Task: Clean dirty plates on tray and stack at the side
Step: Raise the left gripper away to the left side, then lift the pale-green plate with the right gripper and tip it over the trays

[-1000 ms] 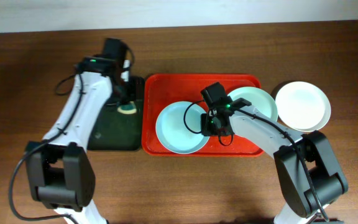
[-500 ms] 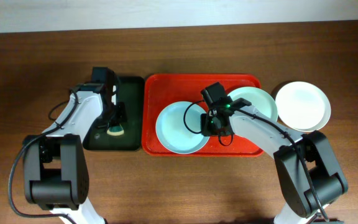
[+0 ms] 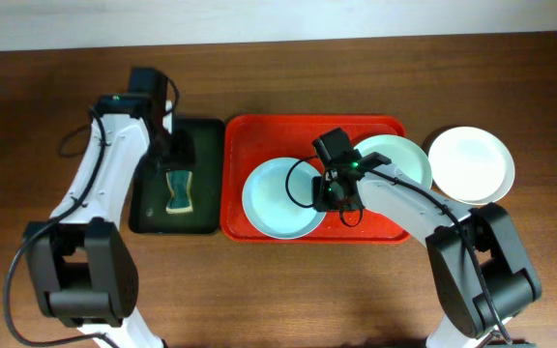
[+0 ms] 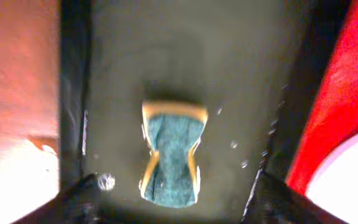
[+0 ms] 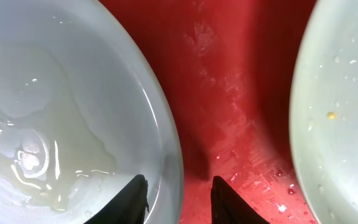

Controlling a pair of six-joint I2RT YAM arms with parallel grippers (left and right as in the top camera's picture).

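Pale blue plate lies flat in the red tray, in its left half toward the front rim; the right wrist view shows a wet, cloudy film pooled in its well. Mint green plate is also in the tray, at the right end toward the back, just beside the blue one but apart from it, with bare wet red floor between them; droplets and a small yellow speck show on the green one. White plate is off the tray, on the wooden table just past the tray's right end, close against the green plate's rim; contact can't be told. No stack, all three lie singly. Right gripper is low over the tray's middle, straddling the blue plate's right rim with one finger inside the plate and one over the tray floor; jaws partly closed, and whether they pinch the rim can't be told. Dark green-black tray sits just beside the red tray's left end. A teal sponge with a yellow edge lies flat in it, mid tray. Left gripper hangs over the dark tray behind the sponge, claw released, fingers spread wide, gripping nothing.
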